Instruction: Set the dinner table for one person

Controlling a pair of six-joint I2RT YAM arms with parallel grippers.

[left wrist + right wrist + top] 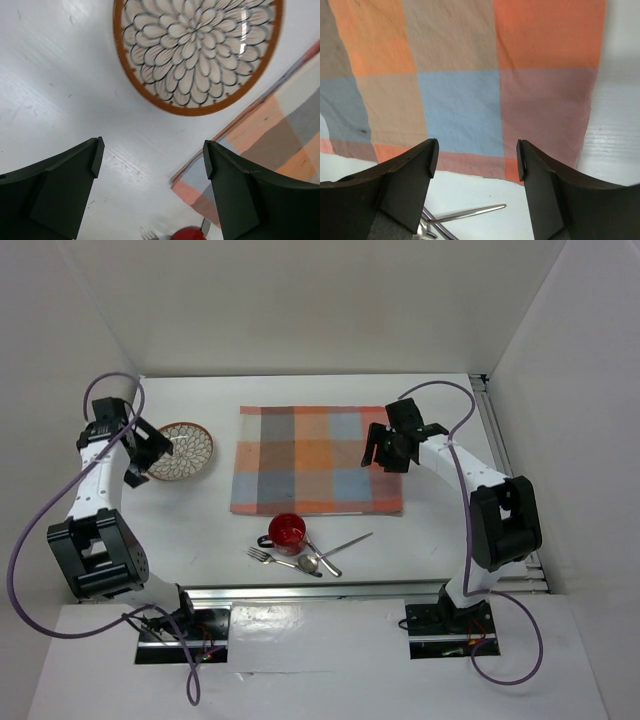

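**Two Sets of Jaws, Both Apart and Empty**

One large, plain white, flat rectangular bench (200, 515) carries everything in view. One orange-and-blue checked cloth mat (315, 460) lies flat at its middle. One round ceramic plate (181, 451), brown-rimmed with a petal pattern, sits on the bare bench left of the mat, near it but apart. One round red cup (287, 531) with a dark handle stands on the bench just beside the mat's near edge. Next to the cup lies a small cluster of silver metal cutlery: one fork (262, 556), one spoon (309, 563) and one thin straight piece (350, 542). The pieces overlap, so the full count is unclear.

The left jaws stand wide apart above the bench just beside the plate, holding nothing. The right jaws stand apart over the mat's right edge, also holding nothing.
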